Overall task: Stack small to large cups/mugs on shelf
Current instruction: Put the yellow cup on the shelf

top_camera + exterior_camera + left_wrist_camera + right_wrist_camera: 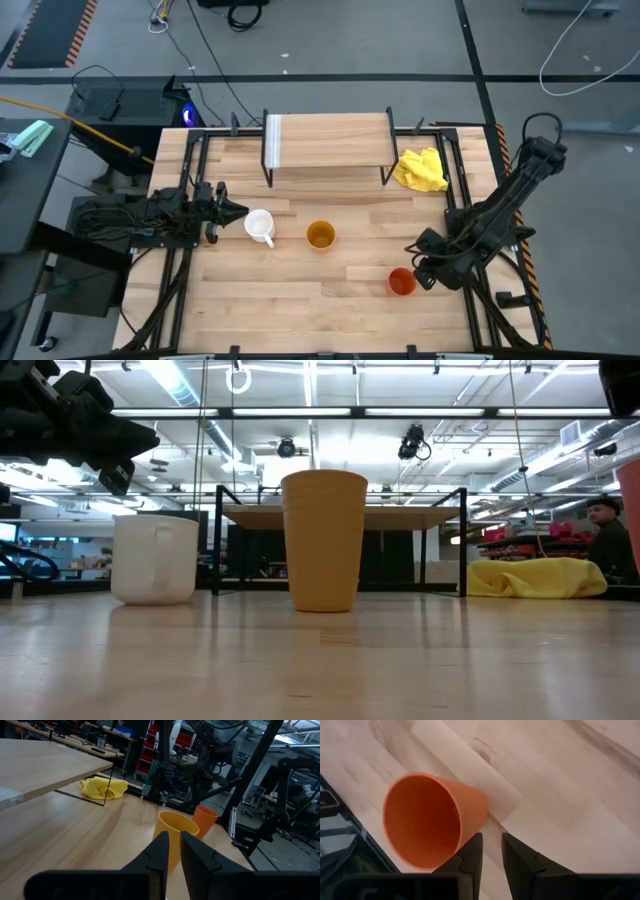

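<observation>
A: Three cups sit on the tabletop point(300, 300), none on the shelf point(327, 140) yet, so I judge the stacking not begun.

B: Go from the left edge.

A: The left gripper point(232, 210) hovers near the left edge, just beside the white mug point(260, 226). Its fingers point(162, 851) stand almost together with a thin gap, grasping nothing.

B: And the middle?

A: The yellow-orange cup point(320, 236) stands upright near the tabletop's centre, in front of the shelf, apart from the mug.

B: The right side?

A: The orange-red cup point(402, 282) stands toward the front right corner. The right gripper point(424, 272) is just beside it; its fingers point(470, 852) show a narrow gap, and the cup's wall lies beside them, not between them. So released, nothing gripped.

B: The shelf?

A: Along the back edge, bare except for a clear strip at its left end. A yellow cloth point(421, 170) lies by its right end.

B: What is left?

A: All of it: nesting the cups by size and placing them on the shelf.
</observation>
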You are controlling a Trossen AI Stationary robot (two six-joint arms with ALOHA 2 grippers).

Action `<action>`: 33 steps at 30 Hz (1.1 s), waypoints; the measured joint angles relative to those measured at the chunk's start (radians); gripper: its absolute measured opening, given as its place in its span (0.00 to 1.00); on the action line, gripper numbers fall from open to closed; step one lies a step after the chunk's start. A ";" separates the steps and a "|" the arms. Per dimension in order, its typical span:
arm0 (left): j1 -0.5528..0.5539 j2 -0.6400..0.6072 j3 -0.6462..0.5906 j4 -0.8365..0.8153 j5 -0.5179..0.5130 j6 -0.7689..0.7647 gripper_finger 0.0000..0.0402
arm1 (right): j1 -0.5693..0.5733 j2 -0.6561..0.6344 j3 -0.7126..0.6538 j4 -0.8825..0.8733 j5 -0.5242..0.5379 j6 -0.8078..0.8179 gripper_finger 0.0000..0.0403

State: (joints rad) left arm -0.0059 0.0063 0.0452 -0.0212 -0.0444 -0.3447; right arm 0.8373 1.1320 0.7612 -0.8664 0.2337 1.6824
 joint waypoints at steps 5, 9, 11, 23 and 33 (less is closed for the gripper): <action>0.000 0.000 0.000 0.000 0.000 0.014 0.13 | -0.006 0.037 0.041 0.005 0.001 -0.038 0.20; 0.000 0.000 0.000 0.000 0.000 0.020 0.12 | -0.013 0.077 0.125 -0.023 0.029 -0.092 0.20; 0.000 0.000 0.000 0.000 0.000 0.020 0.12 | -0.019 0.103 0.173 -0.056 0.035 -0.113 0.20; 0.000 0.000 0.000 -0.013 0.000 0.016 0.13 | -0.052 0.240 0.279 -0.227 -0.028 -0.126 0.20; 0.000 0.000 0.000 -0.018 0.000 0.016 0.14 | -0.052 0.254 0.278 -0.223 -0.031 -0.149 0.20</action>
State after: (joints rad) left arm -0.0061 0.0063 0.0452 -0.0389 -0.0444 -0.3286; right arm 0.7856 1.3857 1.0397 -1.0893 0.2027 1.5331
